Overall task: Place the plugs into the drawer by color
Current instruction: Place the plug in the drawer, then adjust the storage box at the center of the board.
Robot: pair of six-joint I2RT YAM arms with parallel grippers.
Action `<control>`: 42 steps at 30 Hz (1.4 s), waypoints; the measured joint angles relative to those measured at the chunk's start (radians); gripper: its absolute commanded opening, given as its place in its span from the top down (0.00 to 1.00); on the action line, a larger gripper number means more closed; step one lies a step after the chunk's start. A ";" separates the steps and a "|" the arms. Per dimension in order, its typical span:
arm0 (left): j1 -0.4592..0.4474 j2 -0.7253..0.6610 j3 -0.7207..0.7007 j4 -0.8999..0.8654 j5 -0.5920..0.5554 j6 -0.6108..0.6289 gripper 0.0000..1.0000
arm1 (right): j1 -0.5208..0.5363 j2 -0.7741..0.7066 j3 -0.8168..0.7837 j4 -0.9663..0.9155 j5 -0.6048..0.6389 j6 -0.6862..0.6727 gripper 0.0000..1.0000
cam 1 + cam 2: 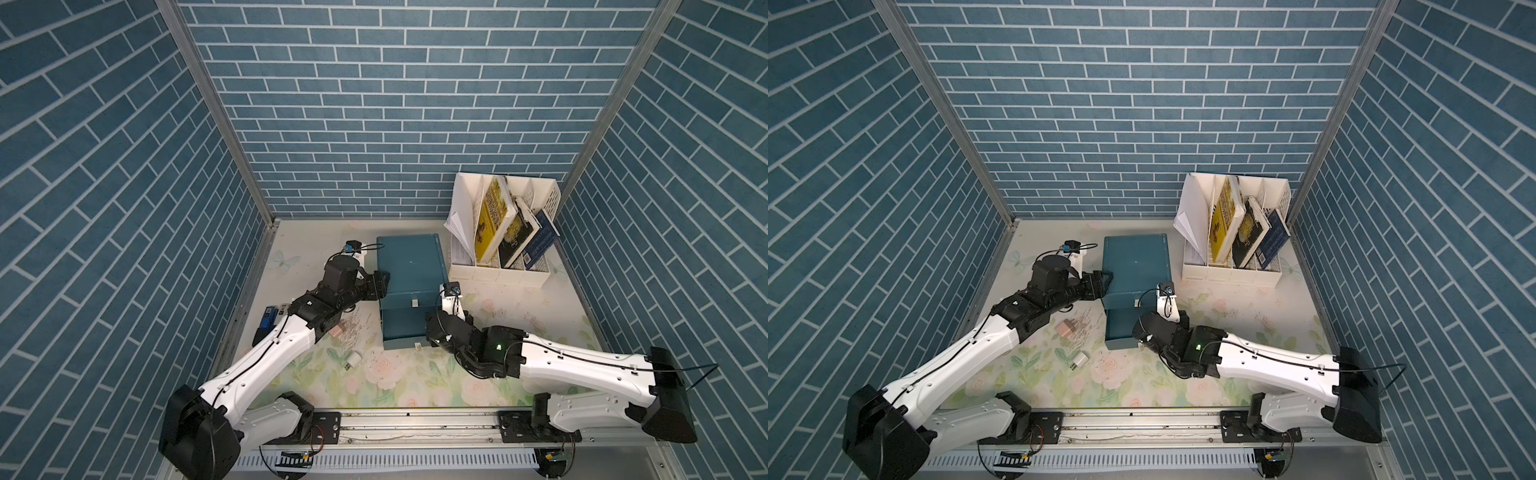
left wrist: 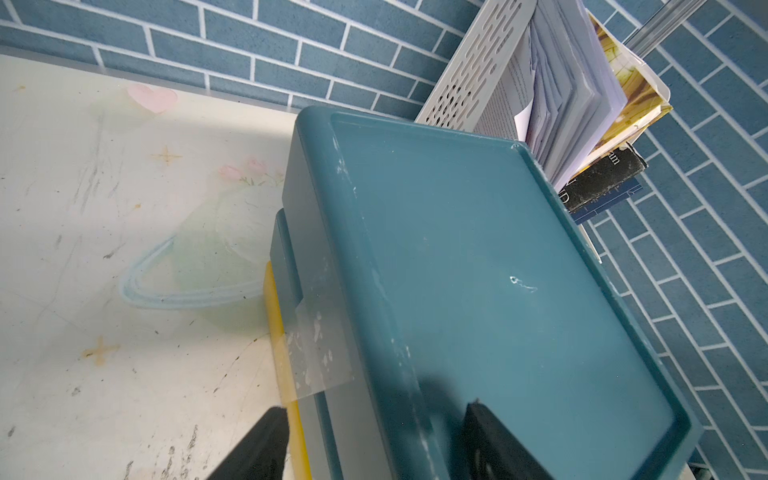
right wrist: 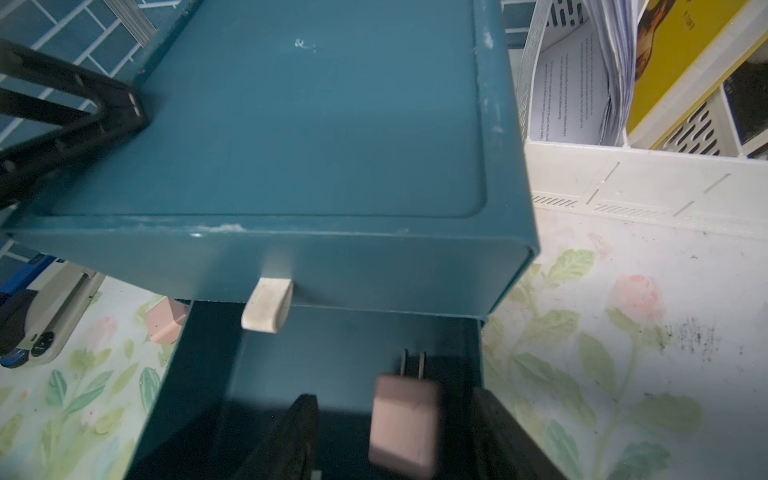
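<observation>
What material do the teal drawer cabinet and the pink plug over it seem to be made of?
Drawer cabinet: probably moulded plastic, satin teal, with rounded edges and whitish scuffs. Pink plug: likely matte plastic, smooth and rounded; its two prongs look like dark metal.

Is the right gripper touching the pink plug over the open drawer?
Apart. The right wrist view shows the pink plug between the open fingers of the right gripper, with dark gaps on both sides.

The drawer (image 2: 478, 249) looks like smooth, slightly glossy teal plastic, scuffed white along its edges, with clear tape (image 2: 320, 349) stuck on one side; the pink plug (image 3: 403, 428) is matt plastic with dark metal prongs; the floral table cover (image 3: 623, 332) looks smooth but scratched and smudged
</observation>
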 measured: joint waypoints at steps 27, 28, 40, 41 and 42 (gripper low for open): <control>0.169 -0.134 -0.109 -0.203 -0.249 -0.140 0.15 | -0.007 -0.191 -0.082 -0.025 0.034 0.053 0.21; 0.169 -0.134 -0.109 -0.202 -0.246 -0.140 0.15 | -0.010 -0.188 -0.082 -0.024 0.027 0.053 0.21; 0.180 -0.138 -0.272 -0.187 -0.286 -0.254 0.12 | -0.258 -0.130 -0.082 0.064 -0.198 -0.014 0.25; 0.182 -0.138 -0.293 -0.187 -0.290 -0.268 0.12 | -0.267 -0.127 -0.082 0.067 -0.213 -0.021 0.25; 0.183 -0.138 -0.306 -0.187 -0.293 -0.275 0.12 | -0.274 -0.124 -0.082 0.068 -0.224 -0.028 0.26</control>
